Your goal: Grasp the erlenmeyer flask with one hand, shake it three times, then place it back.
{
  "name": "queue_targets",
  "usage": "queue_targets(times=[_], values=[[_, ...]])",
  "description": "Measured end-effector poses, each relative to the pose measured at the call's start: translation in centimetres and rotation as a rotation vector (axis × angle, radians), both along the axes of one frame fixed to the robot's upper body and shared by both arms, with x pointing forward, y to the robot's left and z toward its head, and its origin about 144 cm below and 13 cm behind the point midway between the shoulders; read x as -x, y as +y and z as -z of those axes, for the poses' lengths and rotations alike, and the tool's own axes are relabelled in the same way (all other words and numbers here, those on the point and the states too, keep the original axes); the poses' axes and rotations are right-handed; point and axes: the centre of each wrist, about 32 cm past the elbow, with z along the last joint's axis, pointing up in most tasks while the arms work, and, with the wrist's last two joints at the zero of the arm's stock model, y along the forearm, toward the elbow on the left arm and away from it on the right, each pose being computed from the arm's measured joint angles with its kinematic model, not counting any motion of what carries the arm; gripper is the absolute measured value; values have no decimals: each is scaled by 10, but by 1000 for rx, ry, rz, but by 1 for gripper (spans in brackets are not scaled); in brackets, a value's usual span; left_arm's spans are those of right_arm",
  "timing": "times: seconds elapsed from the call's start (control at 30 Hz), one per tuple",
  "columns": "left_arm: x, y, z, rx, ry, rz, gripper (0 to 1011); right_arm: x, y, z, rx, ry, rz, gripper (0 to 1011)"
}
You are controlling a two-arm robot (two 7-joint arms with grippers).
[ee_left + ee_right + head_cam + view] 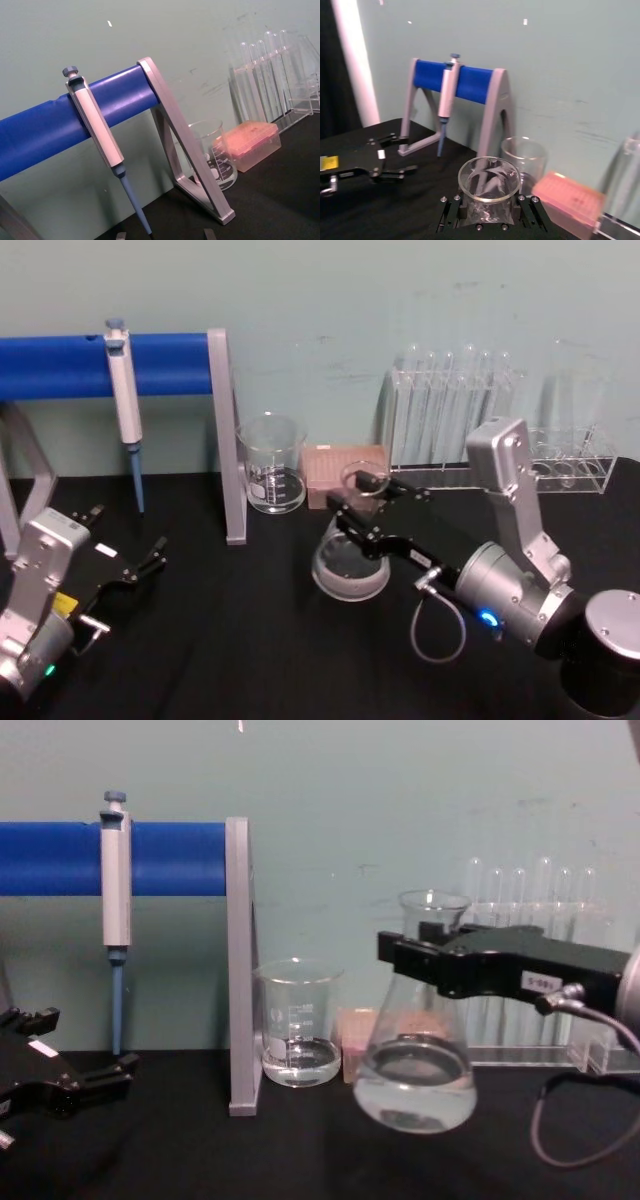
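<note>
Right claw (425, 958): we see it clamped on the flask (415, 1085) neck.
Left claw (157, 553): fingers spread, holding nothing, parked left.

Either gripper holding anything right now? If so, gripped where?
The right gripper holds the erlenmeyer flask by its neck, jaws just under the flared lip. The left gripper is open and holds nothing.

Head view looks down, chest view level, wrist views low and forward; all share the beaker (272, 472).
</note>
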Motion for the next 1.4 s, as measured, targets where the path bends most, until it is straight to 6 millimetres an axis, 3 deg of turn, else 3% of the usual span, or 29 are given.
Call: queue_targets(times=[0.87,1.4], values=[[0,0,0,0,0,0,1001,4,-37,0,26,-12,199,451],[0,0,0,0,0,0,1001,10,-48,0,27,-12,258,451]])
